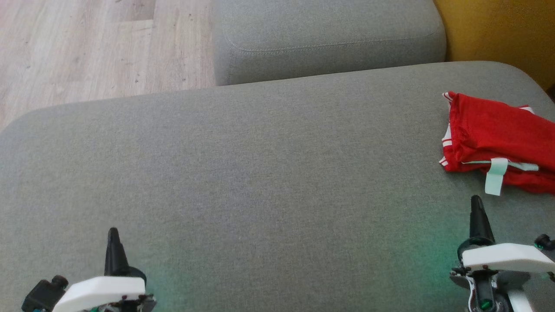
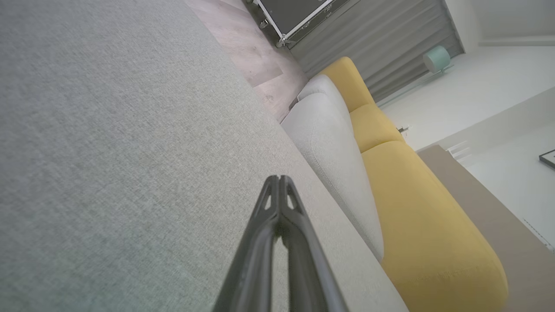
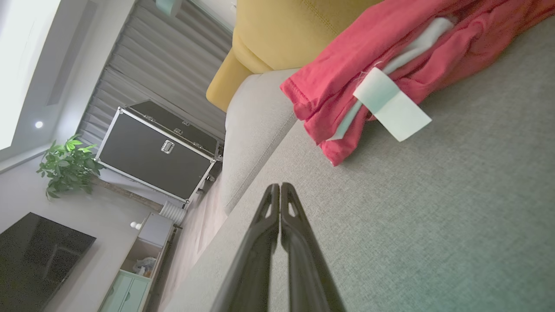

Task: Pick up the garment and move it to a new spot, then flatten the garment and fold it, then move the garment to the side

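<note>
The left fingers (image 1: 114, 242) are pressed tight together with nothing between them, their tips over bare grey cushion (image 1: 260, 173). In the left wrist view the left fingers (image 2: 278, 182) meet along one seam above the same weave. The right fingers (image 1: 477, 208) are likewise fully closed and empty. In the right wrist view the right fingers (image 3: 279, 188) show their tips touching each other, clear of any cloth.

The red garment (image 1: 494, 130) lies folded into a compact bundle on the cushion, near the right fingertips and at about 12 to 1 o'clock from them, not touching. A pale tag (image 1: 495, 175) hangs from its near edge, the part closest to those tips. From the left fingers the garment sits between 2 and 3 o'clock, well apart. In the right wrist view the garment (image 3: 347, 73) and its tag (image 3: 390, 108) lie at 1 o'clock from the tips.

In the head view the garment lies at 3 o'clock, cut off by the picture's edge. A second grey cushion (image 1: 329, 39) lies at 12 o'clock, wooden floor (image 1: 86, 43) at 10 to 11 o'clock, and yellow upholstery (image 1: 498, 30) at 1 to 2 o'clock.
</note>
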Robot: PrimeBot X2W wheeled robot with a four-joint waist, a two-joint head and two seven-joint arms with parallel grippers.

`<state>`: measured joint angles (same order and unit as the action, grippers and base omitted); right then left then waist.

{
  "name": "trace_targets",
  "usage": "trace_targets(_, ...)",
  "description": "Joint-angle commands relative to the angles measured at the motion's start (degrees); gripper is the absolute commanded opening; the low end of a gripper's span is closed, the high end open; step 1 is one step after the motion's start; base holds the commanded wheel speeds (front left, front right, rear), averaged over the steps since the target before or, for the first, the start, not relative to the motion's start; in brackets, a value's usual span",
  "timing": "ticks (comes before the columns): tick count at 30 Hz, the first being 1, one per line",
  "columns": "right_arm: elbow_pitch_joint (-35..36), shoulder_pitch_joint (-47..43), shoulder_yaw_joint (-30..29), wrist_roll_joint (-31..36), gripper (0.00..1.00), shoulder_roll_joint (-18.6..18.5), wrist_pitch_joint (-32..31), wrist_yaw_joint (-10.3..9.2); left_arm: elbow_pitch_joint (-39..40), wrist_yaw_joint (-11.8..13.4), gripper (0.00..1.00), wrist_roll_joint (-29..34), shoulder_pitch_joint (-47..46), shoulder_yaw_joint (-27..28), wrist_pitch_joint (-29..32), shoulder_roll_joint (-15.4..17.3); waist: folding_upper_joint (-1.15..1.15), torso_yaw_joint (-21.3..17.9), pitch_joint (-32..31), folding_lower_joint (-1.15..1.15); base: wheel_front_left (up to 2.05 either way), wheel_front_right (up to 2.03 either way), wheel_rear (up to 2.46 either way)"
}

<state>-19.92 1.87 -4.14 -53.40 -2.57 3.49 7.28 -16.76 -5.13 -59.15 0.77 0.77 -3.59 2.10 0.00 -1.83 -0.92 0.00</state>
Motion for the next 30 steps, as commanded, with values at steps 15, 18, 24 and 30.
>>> trace_targets(15, 3.2, 3.4, -0.3, -11.1, 0.0, -0.2, -2.8, 0.14, 2.2, -1.0, 0.0, -9.3, -4.3, 2.7, 2.8, 0.6, 0.0, 0.5, 0.3, 0.0, 0.0, 0.0, 0.0)
trace_targets(18, 3.3, 3.4, -0.4, -12.4, 0.0, -0.2, -3.2, 0.14, 2.2, -1.0, 0.0, -10.4, -4.4, 2.8, 3.1, 0.6, 0.0, 0.6, 0.3, 0.0, 0.0, 0.0, 0.0)
trace_targets(24, 3.7, 3.6, -0.7, -16.2, 0.0, -0.2, -4.2, 0.15, 2.3, -1.2, 0.0, -13.7, -4.8, 3.2, 4.1, 0.6, 0.0, 0.7, 0.4, 0.0, 0.0, 0.0, 0.0)
trace_targets(30, 4.1, 3.7, -1.0, -20.0, 0.0, -0.2, -5.1, 0.16, 2.3, -1.4, 0.0, -17.0, -5.1, 3.7, 5.1, 0.6, 0.0, 0.9, 0.6, 0.0, 0.0, 0.0, 0.0)
